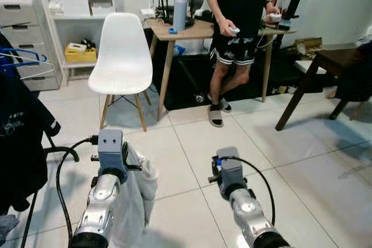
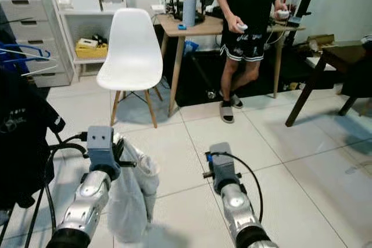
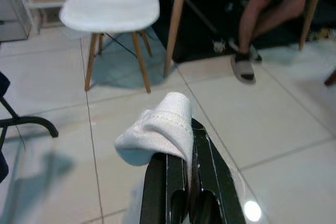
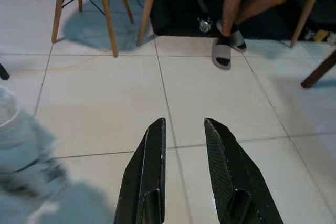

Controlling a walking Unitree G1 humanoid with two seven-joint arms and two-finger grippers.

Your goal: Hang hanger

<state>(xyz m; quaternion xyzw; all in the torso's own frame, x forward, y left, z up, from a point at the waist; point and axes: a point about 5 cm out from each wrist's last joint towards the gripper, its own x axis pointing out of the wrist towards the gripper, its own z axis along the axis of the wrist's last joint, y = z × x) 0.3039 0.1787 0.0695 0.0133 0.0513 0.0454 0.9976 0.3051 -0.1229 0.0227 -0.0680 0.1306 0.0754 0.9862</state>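
Two silver arms reach forward over a pale tiled floor (image 1: 192, 143), each ending in a tool of two long black fingers. Left tool (image 3: 190, 145): its fingers are pressed together on a fold of white ribbed cloth (image 3: 157, 129); the head views show that this cloth is a soft white garment hanging down beside the left arm. Right tool (image 4: 182, 129): its fingers stand apart with nothing between them, above bare tile. At the robot's far left, the head views show blue and white wire hangers (image 1: 20, 57) above dark clothing (image 1: 20, 137) on a rack; whether the white garment carries a hanger cannot be told. One white moulded chair (image 1: 123, 50) on slanted wooden legs stands ahead, beside a wooden counter (image 1: 197, 30) bearing one grey bottle (image 1: 180, 10). One person (image 1: 241, 21) in black top, patterned shorts and sandals stands at the counter. One dark wooden table (image 1: 331, 62) stands at the right.
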